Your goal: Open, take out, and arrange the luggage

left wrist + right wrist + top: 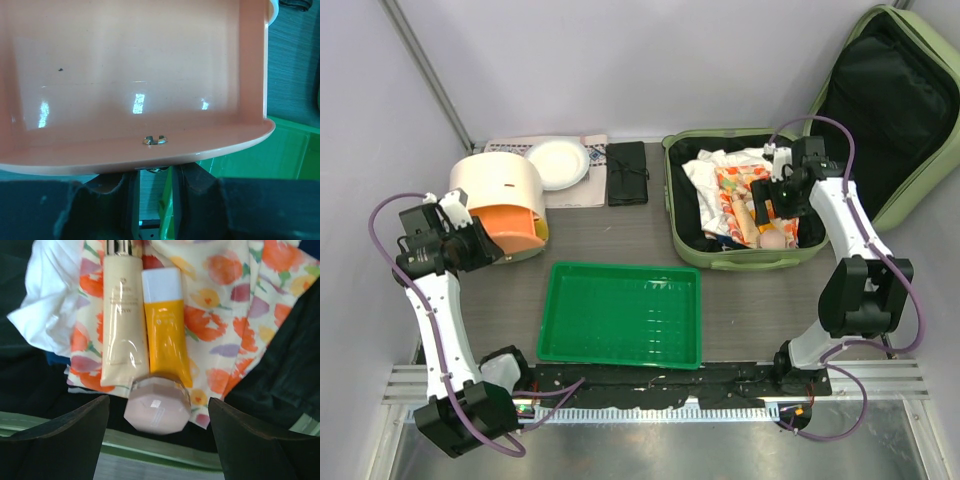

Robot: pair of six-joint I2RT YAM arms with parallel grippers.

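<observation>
Luggage point(740, 262) open, right pincer point(157, 407) (spread) above contents

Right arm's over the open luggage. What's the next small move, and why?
Probably lower the right gripper onto the pink jar: the jar lies between its wide-open jaws, which hold nothing, inside the luggage.

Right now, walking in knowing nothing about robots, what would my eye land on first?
The luggage, lying open at far right with its lid propped back, holding bright floral cloth. The right gripper hangs open over a pink jar there. Next, the green tray in the middle and the cream-and-orange container at left.
</observation>
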